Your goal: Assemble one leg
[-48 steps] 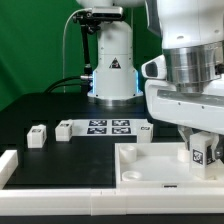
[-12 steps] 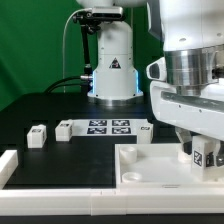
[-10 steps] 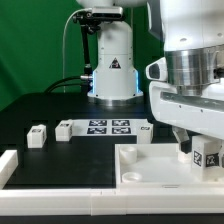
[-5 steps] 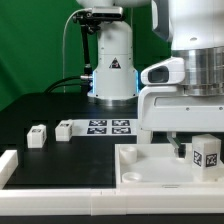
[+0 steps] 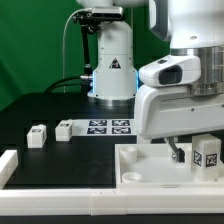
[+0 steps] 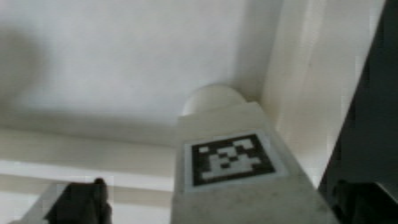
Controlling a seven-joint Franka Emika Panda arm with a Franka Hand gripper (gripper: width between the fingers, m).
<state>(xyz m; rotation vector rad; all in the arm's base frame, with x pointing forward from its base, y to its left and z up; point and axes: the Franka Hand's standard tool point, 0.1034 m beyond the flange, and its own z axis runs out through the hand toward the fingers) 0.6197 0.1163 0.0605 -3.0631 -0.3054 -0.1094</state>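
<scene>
Leg [image 5: 207, 155] stands upright on the large white tabletop piece [image 5: 150, 170], at the exterior view's right edge — small white block, black-and-white tag on the face toward the camera. In the wrist view the leg [image 6: 228, 150] looks tapered, rounded at its far end, tag on the near face, white tabletop surface [image 6: 107, 70] behind it.

Gripper [image 5: 190, 150]: one dark finger [image 5: 176, 152] hangs just on the exterior view's left of the leg, with a visible gap. The wrist view shows dark finger tips [image 6: 71, 205] at either side of the leg, not touching it — fingers spread, holding nothing.

The arm's white wrist housing [image 5: 175, 95] looms over the leg and leaves most of the tabletop piece's far side in view.

Further out on the black table [image 5: 40, 110]: marker board [image 5: 108, 127] at centre, two more small white legs [image 5: 63, 130] and [image 5: 37, 135] on the exterior view's left of it, well apart from the tabletop piece. A white bracket [image 5: 8, 163] sits at the near-left edge. The robot base [image 5: 112, 65] stands behind the marker board against a green backdrop.
</scene>
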